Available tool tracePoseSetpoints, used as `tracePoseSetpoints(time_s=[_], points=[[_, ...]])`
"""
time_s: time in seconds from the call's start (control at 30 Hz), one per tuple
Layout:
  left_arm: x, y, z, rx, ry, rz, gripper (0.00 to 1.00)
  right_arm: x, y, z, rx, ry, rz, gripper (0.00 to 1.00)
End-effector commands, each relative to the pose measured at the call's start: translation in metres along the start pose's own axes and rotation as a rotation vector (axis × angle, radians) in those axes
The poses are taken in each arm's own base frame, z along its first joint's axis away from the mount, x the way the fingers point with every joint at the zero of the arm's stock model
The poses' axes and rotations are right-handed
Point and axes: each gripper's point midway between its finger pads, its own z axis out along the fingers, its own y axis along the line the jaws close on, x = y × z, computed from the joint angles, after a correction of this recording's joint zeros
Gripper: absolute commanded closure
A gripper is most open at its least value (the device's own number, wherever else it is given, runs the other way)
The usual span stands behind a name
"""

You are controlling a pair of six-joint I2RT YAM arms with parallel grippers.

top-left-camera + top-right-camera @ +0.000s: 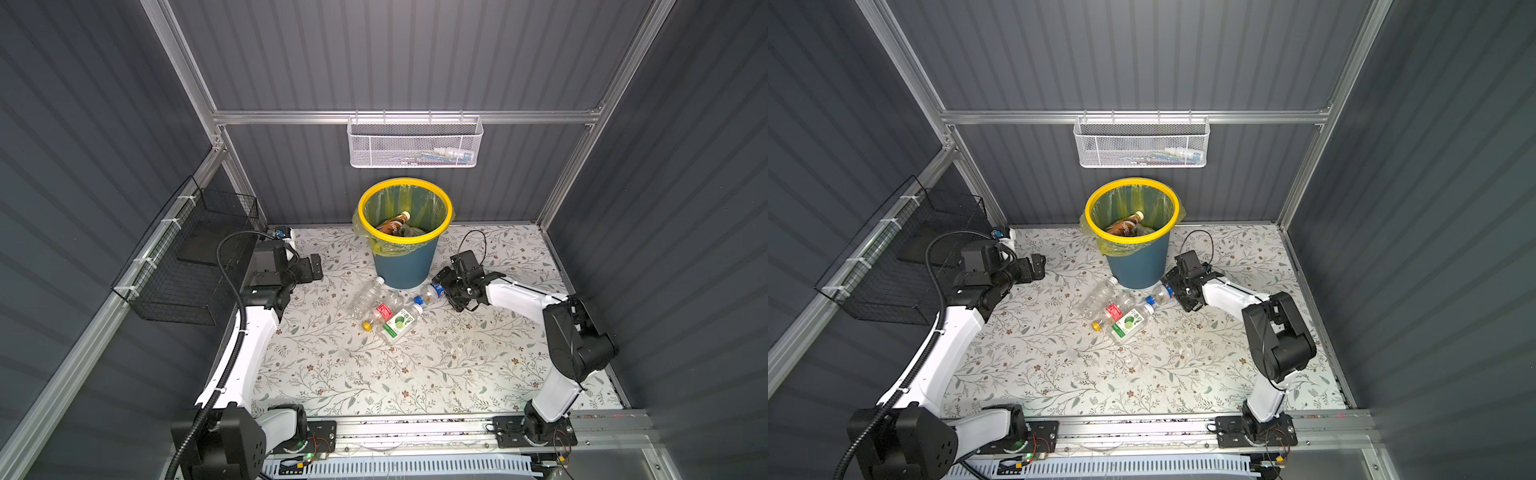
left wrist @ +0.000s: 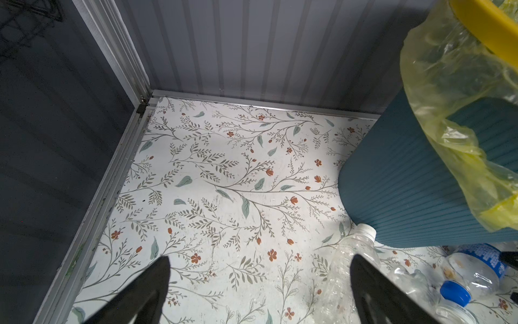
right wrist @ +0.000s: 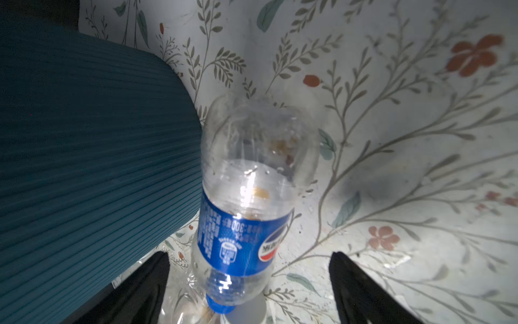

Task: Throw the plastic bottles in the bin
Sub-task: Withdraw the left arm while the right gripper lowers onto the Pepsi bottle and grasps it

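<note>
The blue-labelled bottle (image 3: 244,230), lying just beside the bin (image 1: 405,266), is being straddled but not gripped by the spread right gripper (image 3: 249,254); the left gripper (image 2: 259,258) is being held wide, empty, near the bin.

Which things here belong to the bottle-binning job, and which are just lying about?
Job: bin; blue-label bottle; white-capped clear bottle; red-label bottle; green-label bottle; brown bottle already in the bin.
Lying about: white mesh basket on the back rail; black wire basket on the left wall.
</note>
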Motion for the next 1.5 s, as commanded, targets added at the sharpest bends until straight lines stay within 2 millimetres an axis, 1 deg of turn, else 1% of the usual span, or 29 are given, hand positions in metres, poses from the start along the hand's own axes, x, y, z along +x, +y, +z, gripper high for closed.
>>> tracePoseSetpoints(time_s=[0.0, 0.17, 0.33, 0.47, 0.67, 0.77, 0.9, 1.03, 1.1, 1.23, 1.33, 1.47], points=[[-0.001, -0.001, 0.0, 0.018, -0.011, -0.005, 0.0, -0.002, 0.009, 0.006, -0.014, -0.009, 0.02, 0.11], [0.002, -0.003, 0.004, 0.033, 0.002, -0.009, 0.0, 0.0, 0.003, 0.016, 0.003, -0.004, 0.029, 0.14], [0.003, -0.003, 0.005, 0.031, 0.008, -0.009, 0.0, -0.002, 0.001, 0.021, 0.011, -0.012, 0.026, 0.21], [0.005, -0.003, 0.006, 0.031, 0.011, -0.009, 0.0, -0.001, 0.0, 0.024, 0.007, -0.01, 0.02, 0.28], [0.006, -0.003, 0.008, 0.033, 0.019, -0.01, 0.0, 0.001, -0.009, 0.027, 0.014, -0.009, 0.027, 0.33], [0.006, -0.003, 0.009, 0.034, 0.019, -0.011, 0.0, 0.003, -0.011, 0.027, 0.01, -0.006, 0.031, 0.38], [0.008, -0.004, 0.011, 0.043, 0.027, -0.015, 0.0, 0.001, -0.011, 0.024, 0.003, -0.016, 0.014, 0.43], [0.006, -0.014, 0.011, 0.101, 0.016, -0.018, 0.0, -0.001, -0.015, 0.021, -0.002, -0.015, 0.02, 0.47], [0.007, -0.015, 0.011, 0.105, 0.015, -0.022, 0.0, -0.003, -0.013, 0.018, -0.01, -0.021, 0.015, 0.48], [0.007, -0.016, 0.01, 0.114, 0.012, -0.022, 0.0, -0.007, -0.007, 0.006, -0.043, -0.032, -0.015, 0.48], [0.003, -0.021, 0.007, 0.142, -0.011, -0.023, 0.0, -0.012, -0.004, -0.005, -0.068, -0.043, -0.046, 0.46], [0.001, -0.024, 0.005, 0.155, -0.03, -0.028, 0.0, -0.02, -0.003, -0.024, -0.095, -0.071, -0.078, 0.46]])
